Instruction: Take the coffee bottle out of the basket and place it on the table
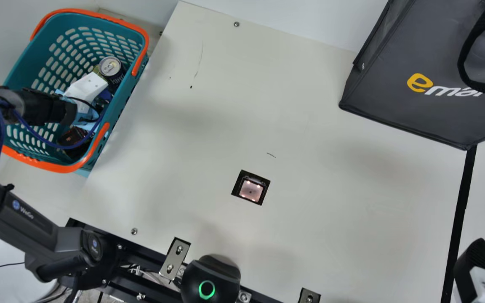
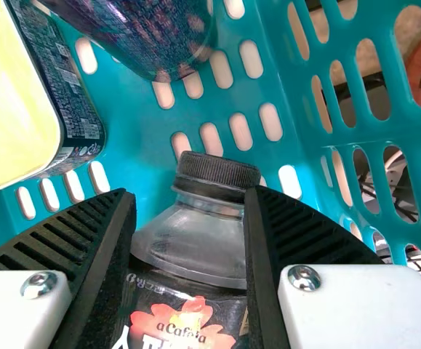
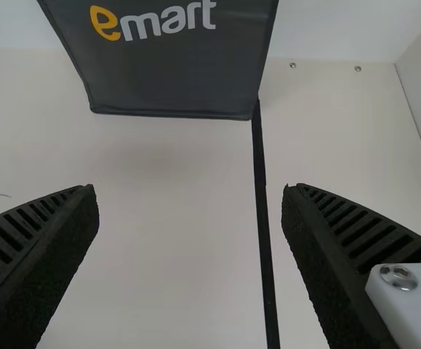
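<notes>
In the main view my left gripper point(image 1: 86, 89) reaches down inside the teal basket point(image 1: 32, 63), its fingertips hidden there. The left wrist view has the coffee bottle point(image 2: 195, 243), black-capped with a dark flowered label, between the ribbed fingers of my left gripper point(image 2: 190, 195). Both fingers lie against the bottle's sides below the cap, closing on it, with the basket wall point(image 2: 148, 163) behind. At the main view's lower right is my right gripper point(image 1: 478, 261). My right gripper point(image 3: 190, 193) stands open over the table in the right wrist view, nothing between its fingers.
A dark can point(image 1: 110, 67) and a dark item point(image 1: 74, 139) share the basket. Close to the bottle are a yellow-topped tin point(image 2: 21, 94) and a patterned dark container point(image 2: 152, 36). A grey bag point(image 1: 402, 101) stands on the table point(image 1: 301, 126), which has a square cutout point(image 1: 251, 189).
</notes>
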Controlling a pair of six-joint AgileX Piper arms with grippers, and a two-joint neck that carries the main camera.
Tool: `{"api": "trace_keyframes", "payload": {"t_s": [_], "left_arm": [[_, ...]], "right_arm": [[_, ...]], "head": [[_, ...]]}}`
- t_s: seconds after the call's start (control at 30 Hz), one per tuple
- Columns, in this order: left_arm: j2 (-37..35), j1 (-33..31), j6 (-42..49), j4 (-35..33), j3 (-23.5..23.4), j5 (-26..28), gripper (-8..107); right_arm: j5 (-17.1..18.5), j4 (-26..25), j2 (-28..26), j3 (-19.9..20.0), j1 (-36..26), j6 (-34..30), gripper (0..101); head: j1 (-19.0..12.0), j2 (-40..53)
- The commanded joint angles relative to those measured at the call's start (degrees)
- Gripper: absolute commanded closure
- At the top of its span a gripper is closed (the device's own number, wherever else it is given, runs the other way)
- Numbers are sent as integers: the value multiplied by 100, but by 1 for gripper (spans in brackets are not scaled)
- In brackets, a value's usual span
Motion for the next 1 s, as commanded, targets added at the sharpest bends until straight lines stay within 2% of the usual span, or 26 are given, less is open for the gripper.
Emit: {"api": "trace_keyframes", "payload": {"t_s": [0.0, 0.2, 0.63, 0.97], "left_arm": [[-24, 5, 28, -80, -19, -17, 89], [-138, 24, -10, -191, -66, -1, 89], [-522, 149, -481, 31, -93, 96, 88], [-800, 53, -1080, 281, 101, -15, 54]], "right_arm": [[0, 0, 0, 0, 0, 0, 10], [0, 0, 0, 0, 0, 0, 10], [0, 0, 0, 0, 0, 0, 10], [0, 0, 0, 0, 0, 0, 10]], "head": [[-148, 14], [-148, 14], [-148, 14], [-148, 14]]}}
